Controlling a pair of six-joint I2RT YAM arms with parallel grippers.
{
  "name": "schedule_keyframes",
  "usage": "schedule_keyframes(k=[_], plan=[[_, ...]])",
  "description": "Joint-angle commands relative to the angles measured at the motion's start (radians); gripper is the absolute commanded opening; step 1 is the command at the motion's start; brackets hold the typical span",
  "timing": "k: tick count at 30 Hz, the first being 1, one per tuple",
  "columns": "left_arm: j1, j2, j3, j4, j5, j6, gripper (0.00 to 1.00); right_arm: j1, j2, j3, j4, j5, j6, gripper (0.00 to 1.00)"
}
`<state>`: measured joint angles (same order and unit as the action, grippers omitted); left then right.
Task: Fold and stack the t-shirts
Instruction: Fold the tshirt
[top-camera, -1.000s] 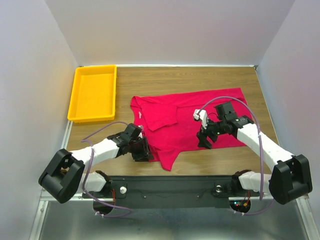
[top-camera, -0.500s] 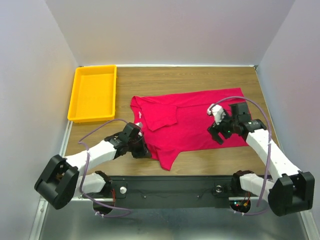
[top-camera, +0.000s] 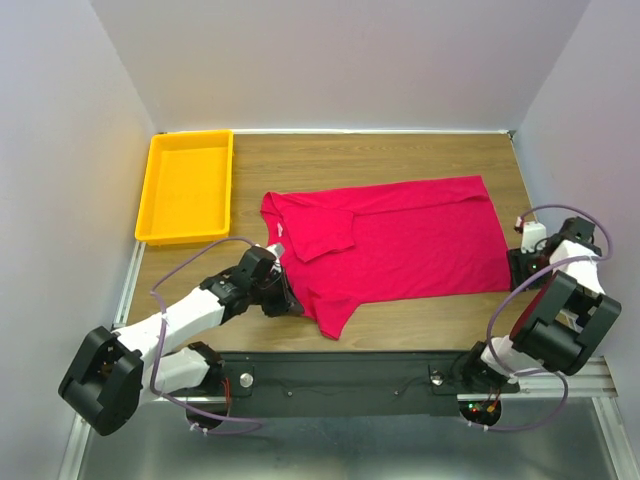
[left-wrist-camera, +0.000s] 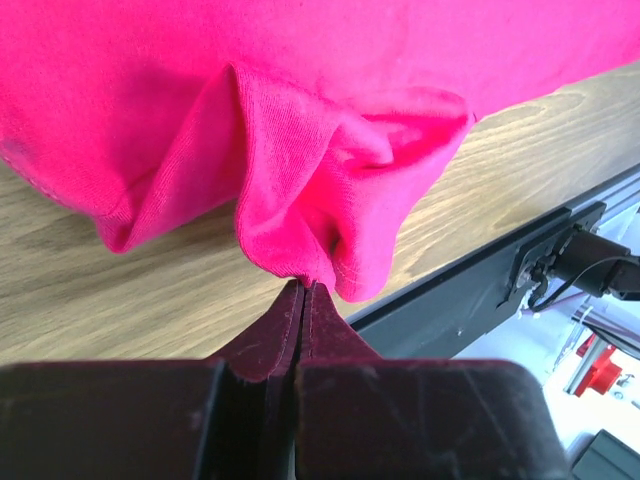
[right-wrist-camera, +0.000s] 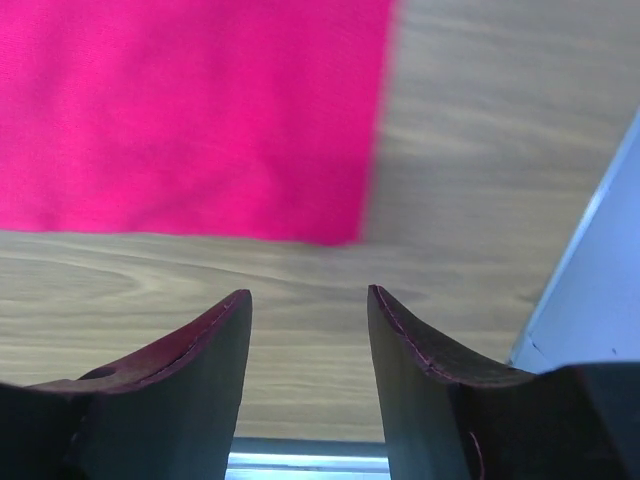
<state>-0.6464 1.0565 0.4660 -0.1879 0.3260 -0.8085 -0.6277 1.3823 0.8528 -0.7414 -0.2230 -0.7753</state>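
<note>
A crimson t-shirt lies spread flat on the wooden table, with one sleeve folded in at its left. At the shirt's near left edge my left gripper is shut on a pinch of the cloth. The left wrist view shows the closed tips holding a bunched fold of the t-shirt just above the wood. My right gripper is open over bare table, just off the shirt's near right corner. In the right wrist view nothing lies between its tips, and the t-shirt lies a short way beyond them.
A yellow plastic tray sits at the back left of the table, with nothing in it. The black rail carrying the arm bases runs along the near edge. The right wall stands close beside my right gripper.
My right arm has swung off the middle of the shirt to its right edge and its jaws have narrowed. My left gripper has shut on the shirt's near left edge.
</note>
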Motion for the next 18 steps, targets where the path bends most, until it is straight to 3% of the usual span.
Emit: schedule_keyframes(k=[1, 7, 18], plan=[[-0.006, -0.020, -0.012, -0.001, 0.022, 0.022, 0.00, -0.079, 0.012, 0.046, -0.016, -0.029, -0.103, 0.56], [-0.004, -0.007, -0.004, -0.005, 0.024, 0.034, 0.00, -0.109, 0.041, 0.032, -0.006, -0.065, -0.180, 0.57], [-0.004, 0.005, 0.010, -0.010, 0.025, 0.038, 0.00, -0.110, 0.187, 0.098, 0.048, -0.157, -0.102, 0.53]])
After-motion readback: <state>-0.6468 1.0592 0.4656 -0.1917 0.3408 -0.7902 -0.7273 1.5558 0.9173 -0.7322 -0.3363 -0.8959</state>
